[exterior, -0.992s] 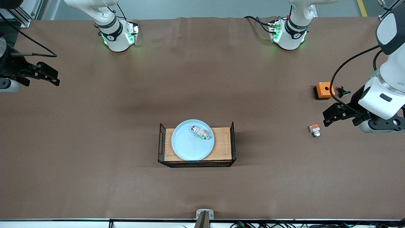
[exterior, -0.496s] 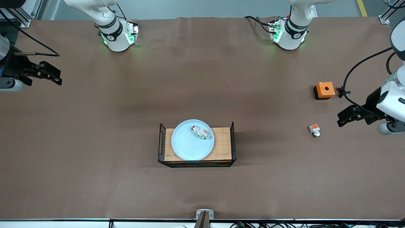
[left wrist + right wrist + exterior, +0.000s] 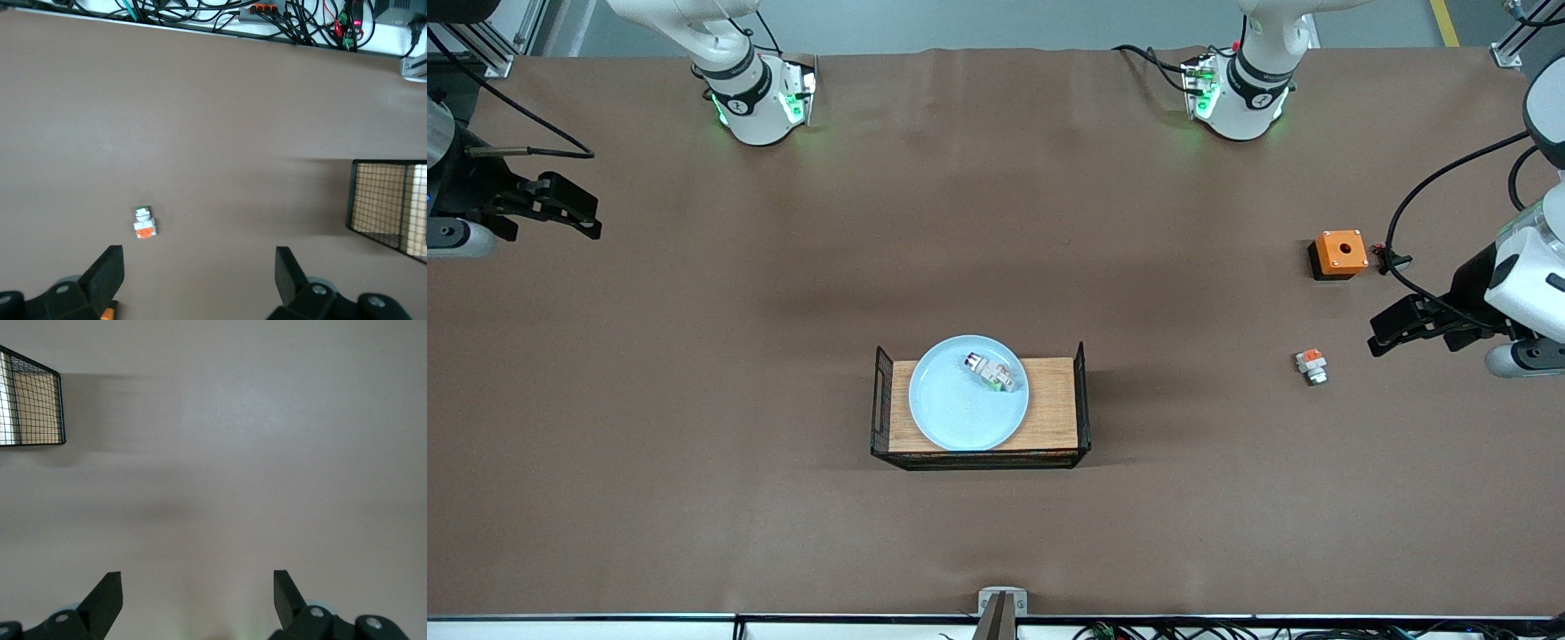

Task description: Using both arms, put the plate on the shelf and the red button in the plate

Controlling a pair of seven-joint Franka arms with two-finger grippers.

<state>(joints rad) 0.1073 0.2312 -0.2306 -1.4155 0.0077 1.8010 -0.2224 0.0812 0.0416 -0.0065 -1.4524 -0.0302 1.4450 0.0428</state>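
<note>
The pale blue plate (image 3: pixel 956 411) lies on the wooden tray (image 3: pixel 1055 402) in the middle of the table. The red button (image 3: pixel 990 372), a small white-grey part with a green end, lies on its side on the plate, at the edge farther from the front camera. My left gripper (image 3: pixel 1380 334) is open and empty over bare table at the left arm's end; it also shows in the left wrist view (image 3: pixel 199 268). My right gripper (image 3: pixel 592 220) is open and empty over bare table at the right arm's end, as the right wrist view (image 3: pixel 197 588) also shows.
A small white part with an orange top (image 3: pixel 1311 365) lies near the left gripper and shows in the left wrist view (image 3: pixel 144 224). An orange box with a hole (image 3: pixel 1338 253) and a small black part (image 3: pixel 1392 260) lie farther from the front camera. The tray has black mesh ends (image 3: pixel 383 212) (image 3: pixel 30 403).
The left gripper has drawn back toward the left arm's end of the table, away from the white and orange part. The right gripper shifted slightly. Plate and button have not moved.
</note>
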